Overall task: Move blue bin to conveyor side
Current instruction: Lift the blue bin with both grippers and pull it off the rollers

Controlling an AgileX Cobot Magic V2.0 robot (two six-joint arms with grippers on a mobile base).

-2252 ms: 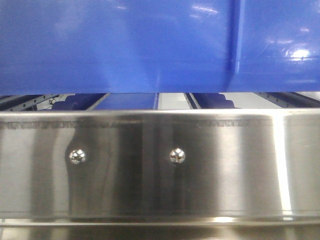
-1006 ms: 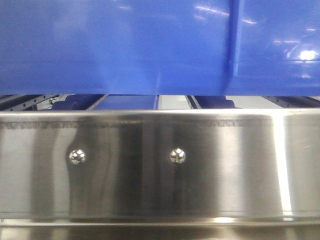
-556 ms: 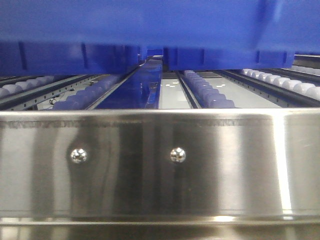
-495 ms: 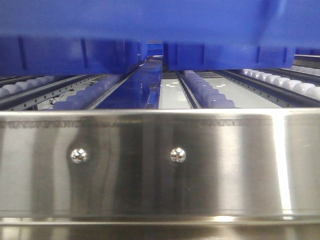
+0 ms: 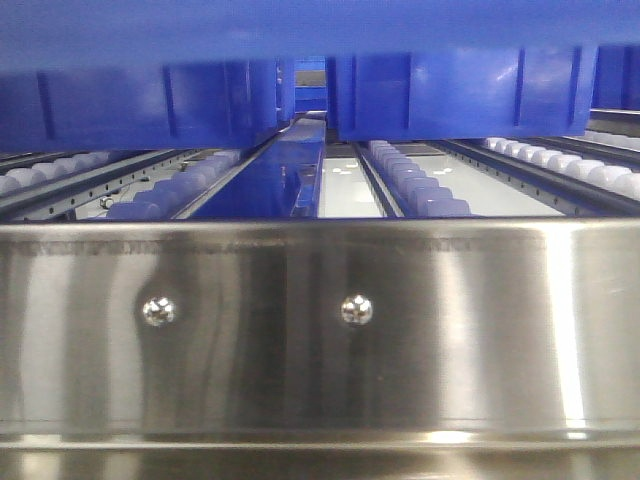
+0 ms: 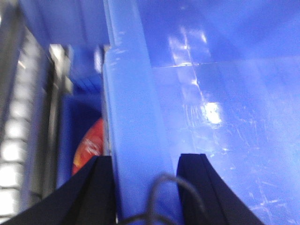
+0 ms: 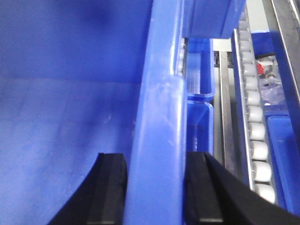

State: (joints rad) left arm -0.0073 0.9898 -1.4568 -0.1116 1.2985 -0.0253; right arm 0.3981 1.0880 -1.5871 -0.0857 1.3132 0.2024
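Note:
The blue bin (image 5: 320, 25) hangs in the air, and the front view catches only its blurred underside along the top edge. My left gripper (image 6: 147, 158) is shut on the bin's thick left rim (image 6: 131, 117), one black finger (image 6: 101, 187) outside and one inside against the glossy wall. On the opposite rim (image 7: 159, 103), my right gripper (image 7: 154, 157) is shut the same way, with a finger on each side. The conveyor is in view.
A shiny steel rail (image 5: 320, 330) with two rivets crosses the near front. Behind it run roller tracks (image 5: 410, 180) and two ribbed blue crates (image 5: 120, 100) (image 5: 460, 95). Smaller blue crates (image 7: 199, 70) and rollers (image 7: 255, 126) lie below the right rim. An orange-red object (image 6: 86, 147) shows beside the left rim.
The blue bin has risen: it filled the upper front view before and is now only a band at the top edge. The roller tracks and ribbed crates behind it have come into sight.

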